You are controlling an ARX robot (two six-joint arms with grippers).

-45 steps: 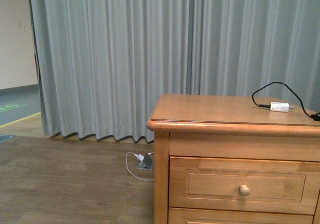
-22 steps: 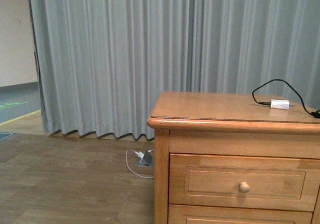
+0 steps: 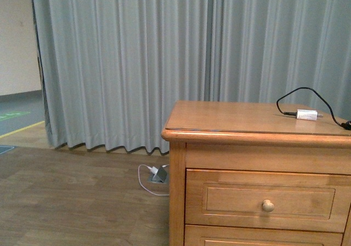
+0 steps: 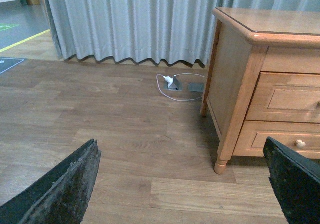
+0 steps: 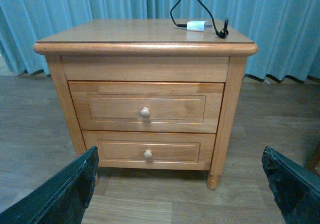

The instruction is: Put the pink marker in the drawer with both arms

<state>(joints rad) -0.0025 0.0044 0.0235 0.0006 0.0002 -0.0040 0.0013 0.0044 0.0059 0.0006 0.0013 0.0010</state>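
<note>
Your left tool (image 4: 182, 184) hangs spread wide above the wood floor (image 4: 100, 114), beside the nightstand (image 4: 240, 84). Your right tool (image 5: 180, 184) is likewise apart, facing the shut drawer (image 5: 145, 108) and its knob (image 5: 144, 112). No pink marker shows anywhere; only a white adapter (image 3: 306, 114) lies on the worktop. Since half a second ago, the front view is unchanged.

Honey-coloured wooden nightstand w/ two drawers (image 5: 145, 74) stands on brown wood-plank floor (image 4: 100, 119). On its top, near back right: small white adapter (image 3: 306, 114) w/ looping black cable (image 3: 307, 92). On floor beside it: white plug (image 4: 172, 82) and cord.
</note>
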